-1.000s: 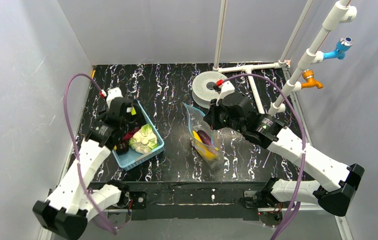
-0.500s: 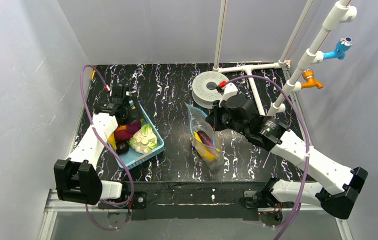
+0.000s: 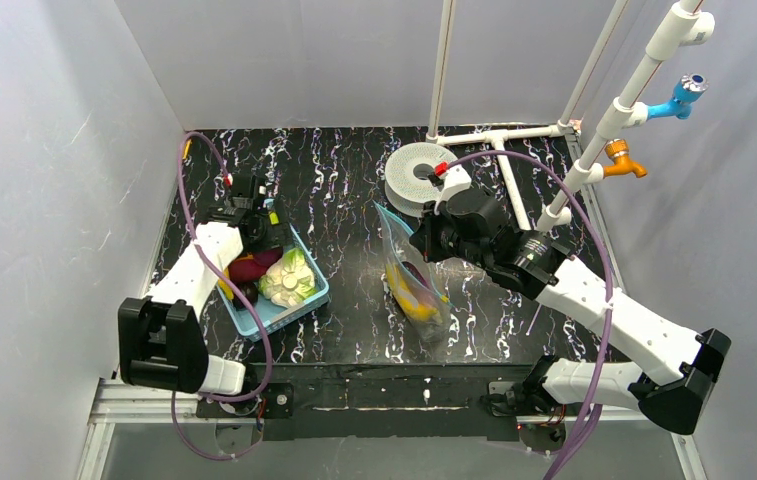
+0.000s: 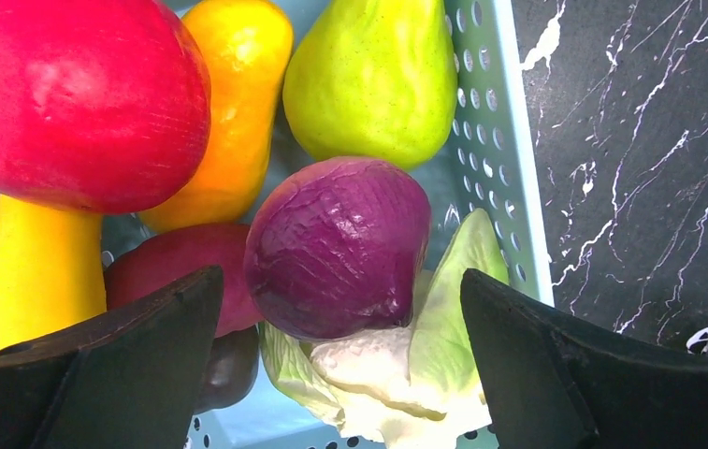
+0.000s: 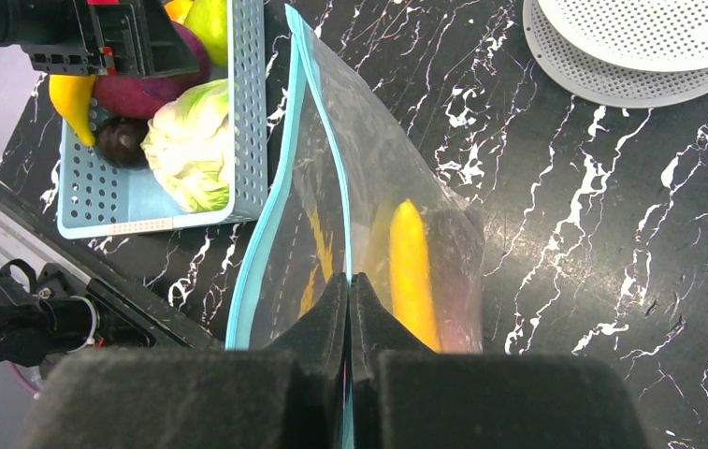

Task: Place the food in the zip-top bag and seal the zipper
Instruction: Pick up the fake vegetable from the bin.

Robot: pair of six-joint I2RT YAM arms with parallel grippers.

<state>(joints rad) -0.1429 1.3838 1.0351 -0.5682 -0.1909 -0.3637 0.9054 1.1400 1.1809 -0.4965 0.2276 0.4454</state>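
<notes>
My left gripper (image 4: 339,281) hangs spread wide over the blue lattice basket (image 4: 492,140). Its two black fingers (image 4: 116,374) sit either side of a round purple piece (image 4: 336,245) at the centre of the left wrist view and do not touch it. Crowding it are a red fruit (image 4: 79,94) at upper left, an orange-yellow fruit (image 4: 238,112), a green pear shape (image 4: 373,79) and the pale cabbage (image 4: 406,374) at the bottom.

My right gripper (image 5: 350,281) is clamped on one wall of the zip-top bag (image 5: 397,159). The bag stands mid-table (image 5: 612,234), right of the basket, with a banana (image 5: 412,262) inside and the light-blue zipper (image 5: 275,187) parted in a narrow slit.

Risks, as I judge them: the purple piece is glossy and round (awkward for flat fingers), so it may squirt out as I close. A finger may also snag a cabbage leaf. The bag's mouth is slim, so if my pinch slips or the film sags, food could strike the rim and roll away.
</notes>
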